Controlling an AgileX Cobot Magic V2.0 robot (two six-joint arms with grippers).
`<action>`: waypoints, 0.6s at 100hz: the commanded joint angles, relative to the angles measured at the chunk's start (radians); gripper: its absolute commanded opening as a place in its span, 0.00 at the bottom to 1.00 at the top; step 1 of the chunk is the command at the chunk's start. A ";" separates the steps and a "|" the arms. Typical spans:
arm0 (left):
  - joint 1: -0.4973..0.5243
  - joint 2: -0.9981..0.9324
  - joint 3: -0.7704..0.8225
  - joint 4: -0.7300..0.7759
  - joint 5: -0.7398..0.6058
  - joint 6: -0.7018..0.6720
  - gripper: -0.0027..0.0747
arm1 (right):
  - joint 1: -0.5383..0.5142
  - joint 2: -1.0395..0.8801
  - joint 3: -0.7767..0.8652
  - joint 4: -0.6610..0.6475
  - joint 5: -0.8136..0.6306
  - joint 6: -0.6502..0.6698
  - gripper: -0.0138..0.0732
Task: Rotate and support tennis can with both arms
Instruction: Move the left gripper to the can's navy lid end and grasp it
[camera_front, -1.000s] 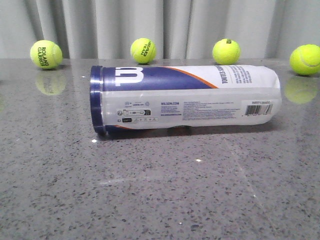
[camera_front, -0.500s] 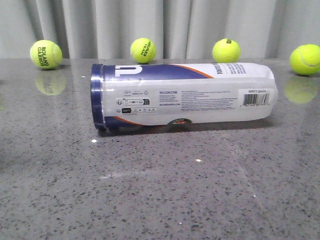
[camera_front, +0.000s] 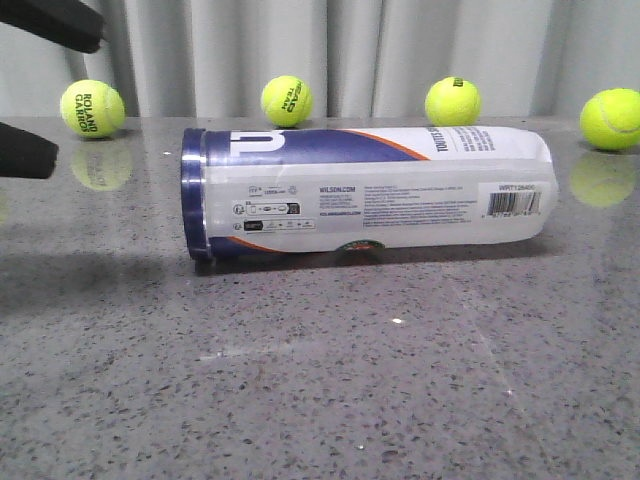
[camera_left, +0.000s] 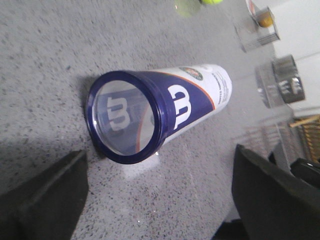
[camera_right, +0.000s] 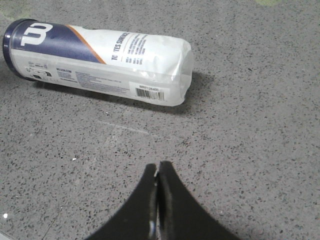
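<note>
One tennis can (camera_front: 365, 190) lies on its side on the grey surface (camera_front: 320, 380), long axis running left to right, navy capped end toward the robot's left. Just off that end the left gripper (camera_left: 160, 200) is nearer, its fingers (camera_left: 45, 200) spread wide, holding nothing and lined up with the cap. Well short of the can's barcode end, the right gripper (camera_right: 158, 200) has its fingers pressed together, empty. Readable: a white W, "WILSON.COM"; one tennis ball (camera_front: 92, 108) reads "ROLAND GARROS".
</note>
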 joint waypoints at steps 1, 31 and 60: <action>-0.004 0.040 -0.032 -0.139 0.083 0.074 0.76 | -0.002 0.003 -0.026 -0.013 -0.061 0.000 0.08; -0.102 0.184 -0.033 -0.241 0.100 0.176 0.76 | -0.002 0.003 -0.026 -0.013 -0.061 0.000 0.08; -0.214 0.254 -0.071 -0.306 0.091 0.229 0.76 | -0.002 0.003 -0.026 -0.013 -0.059 0.000 0.08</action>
